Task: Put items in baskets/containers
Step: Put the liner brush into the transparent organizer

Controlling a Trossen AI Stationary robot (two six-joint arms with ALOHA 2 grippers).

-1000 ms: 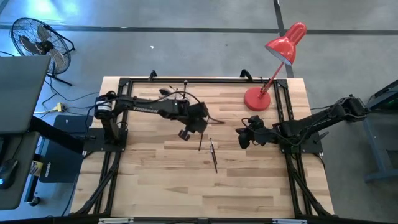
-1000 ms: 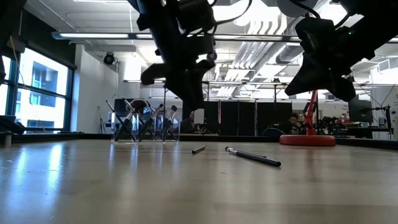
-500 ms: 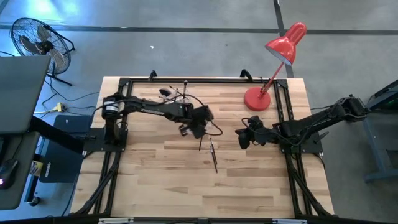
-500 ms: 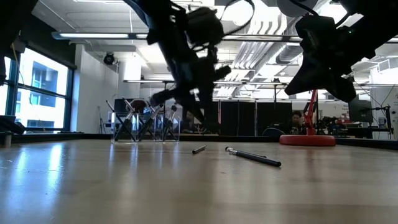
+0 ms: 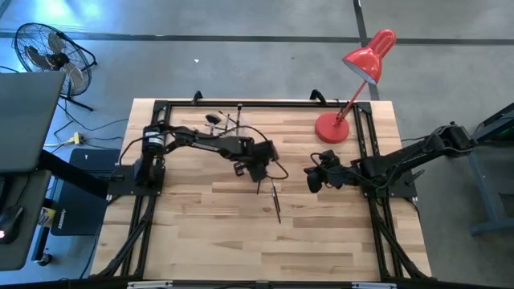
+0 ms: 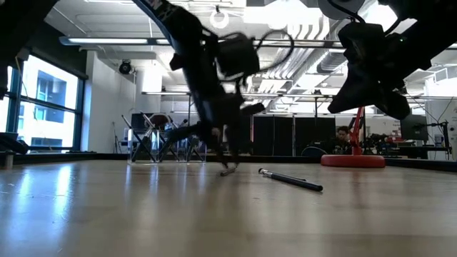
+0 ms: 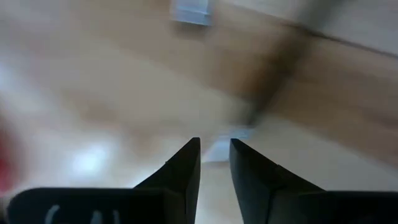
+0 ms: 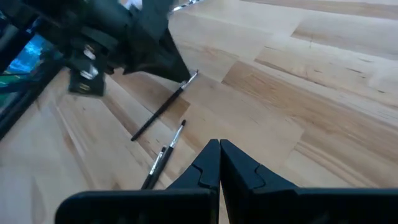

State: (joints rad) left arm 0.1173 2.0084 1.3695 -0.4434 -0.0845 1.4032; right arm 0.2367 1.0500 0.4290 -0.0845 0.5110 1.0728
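Reaching down at table centre, the left gripper [image 5: 259, 173] meets the upper tip of 1 slim dark makeup brush [image 5: 260, 186]; its handle runs toward the table's front edge. Low view: jaws slightly parted at that tip, grasp unclear. Right gripper [image 8: 219, 163] idles clenched, farther off.

Three slim, dark-handled makeup brushes lie loose on the table near its middle. One brush [image 5: 261, 184] lies slanted with its upper end right at the tip of the left claw [image 5: 259, 174], whose fingers stand a little apart; whether they touch it cannot be told. The other two lie just beside it, nearer the front edge. Toward the back edge stands the clear holder [image 6: 168, 146], with several brushes [image 6: 146, 130] leaning outward at angles.
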